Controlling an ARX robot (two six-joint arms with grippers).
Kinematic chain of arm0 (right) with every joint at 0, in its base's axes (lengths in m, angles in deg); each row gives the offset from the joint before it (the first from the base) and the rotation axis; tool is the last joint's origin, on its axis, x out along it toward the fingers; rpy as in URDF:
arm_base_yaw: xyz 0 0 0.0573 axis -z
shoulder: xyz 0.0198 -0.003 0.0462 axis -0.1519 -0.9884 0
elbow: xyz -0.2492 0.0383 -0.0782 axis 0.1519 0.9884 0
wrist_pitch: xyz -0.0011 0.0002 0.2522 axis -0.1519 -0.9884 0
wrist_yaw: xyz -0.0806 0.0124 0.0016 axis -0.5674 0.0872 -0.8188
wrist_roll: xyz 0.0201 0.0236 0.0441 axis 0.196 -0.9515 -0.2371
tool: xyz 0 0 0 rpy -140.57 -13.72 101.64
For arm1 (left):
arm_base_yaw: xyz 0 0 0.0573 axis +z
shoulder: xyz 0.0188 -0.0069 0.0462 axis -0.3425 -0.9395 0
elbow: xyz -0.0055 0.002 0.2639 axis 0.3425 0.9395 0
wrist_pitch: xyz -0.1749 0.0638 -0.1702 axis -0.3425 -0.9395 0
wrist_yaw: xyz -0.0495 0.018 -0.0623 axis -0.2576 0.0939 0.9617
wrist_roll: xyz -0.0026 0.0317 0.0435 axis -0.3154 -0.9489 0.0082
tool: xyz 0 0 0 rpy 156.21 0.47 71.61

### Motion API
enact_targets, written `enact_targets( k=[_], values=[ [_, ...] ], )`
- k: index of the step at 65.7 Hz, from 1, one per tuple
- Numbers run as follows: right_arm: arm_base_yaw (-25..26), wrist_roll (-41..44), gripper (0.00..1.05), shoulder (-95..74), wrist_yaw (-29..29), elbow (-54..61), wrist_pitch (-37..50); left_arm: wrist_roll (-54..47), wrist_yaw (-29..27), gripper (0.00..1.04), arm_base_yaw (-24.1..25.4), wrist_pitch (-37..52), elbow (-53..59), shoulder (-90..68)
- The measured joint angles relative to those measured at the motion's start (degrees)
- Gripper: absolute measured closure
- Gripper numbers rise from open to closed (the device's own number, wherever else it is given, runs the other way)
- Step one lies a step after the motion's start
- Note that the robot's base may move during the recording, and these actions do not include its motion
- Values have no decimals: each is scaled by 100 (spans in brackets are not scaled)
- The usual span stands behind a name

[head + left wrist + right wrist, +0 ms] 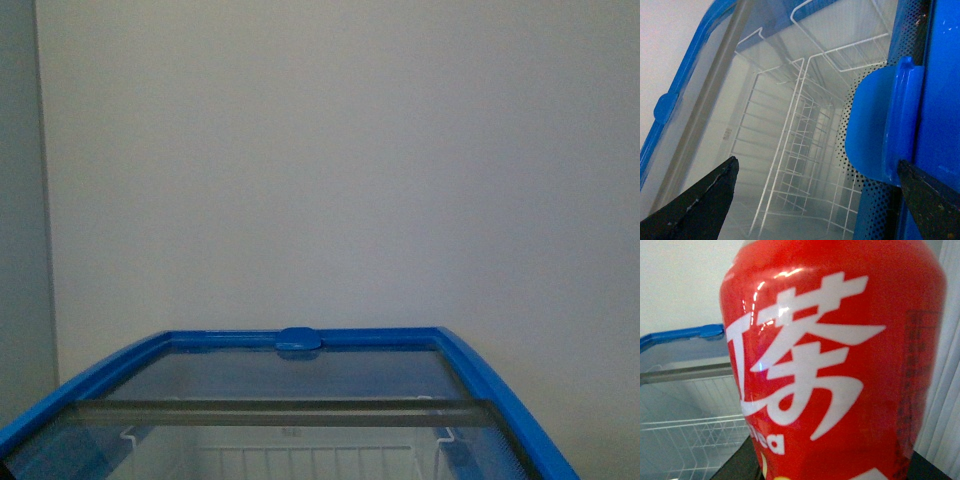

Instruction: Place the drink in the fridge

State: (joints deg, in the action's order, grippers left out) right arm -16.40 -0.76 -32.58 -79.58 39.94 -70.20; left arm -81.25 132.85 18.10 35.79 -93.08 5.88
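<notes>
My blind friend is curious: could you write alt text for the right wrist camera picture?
The red label of a drink bottle, with large white lettering, fills most of the frame, very close to the camera. Behind it lies a chest fridge with a blue rim and white wire baskets inside.

the left gripper [817, 162] has two matte black, wedge-shaped fingers [700, 205] marked with pale scuffs and specks. the right gripper [832, 467] shows only dark finger edges [740, 467].

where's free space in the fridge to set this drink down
The white wire baskets in the fridge look empty, bordered by the blue rim and the grey lid bar. Tight by the blue handle beside the left gripper.
</notes>
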Motion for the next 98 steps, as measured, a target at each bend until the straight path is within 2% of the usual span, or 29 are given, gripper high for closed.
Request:
enact_targets(
  k=[28, 33, 38, 46, 67, 75, 83, 87, 98],
  values=[
    [0, 0, 68, -2, 0, 0, 0, -101, -68, 8, -461, -107, -1032, -1025],
    [0, 0, 68, 0, -7, 0, 0, -39, -133, 8, -527, 116, -1379, -1309],
    [0, 2, 68, 0, 2, 0, 0, -52, -446, 8, -568, 450, -1829, -1626],
    [0, 2, 68, 0, -20, 0, 0, -94, -1285, 8, -560, 748, -2870, -2232],
    [0, 0, 68, 0, 0, 0, 0, 549, -2496, 8, -555, 1292, -4293, -2798],
    [0, 0, 68, 0, -2, 0, 0, 1333, -2874, 8, -579, 1390, -4323, -2660],
    [-2, 2, 68, 0, 2, 0, 0, 2538, -3254, 8, -601, 1158, -3838, -2162],
    [0, 0, 68, 0, 0, 0, 0, 3926, -3499, 8, -562, 848, -3156, -1456],
    [0, 2, 68, 0, 0, 0, 0, 6216, -3545, 8, -179, 173, -1788, 251]
  ],
)
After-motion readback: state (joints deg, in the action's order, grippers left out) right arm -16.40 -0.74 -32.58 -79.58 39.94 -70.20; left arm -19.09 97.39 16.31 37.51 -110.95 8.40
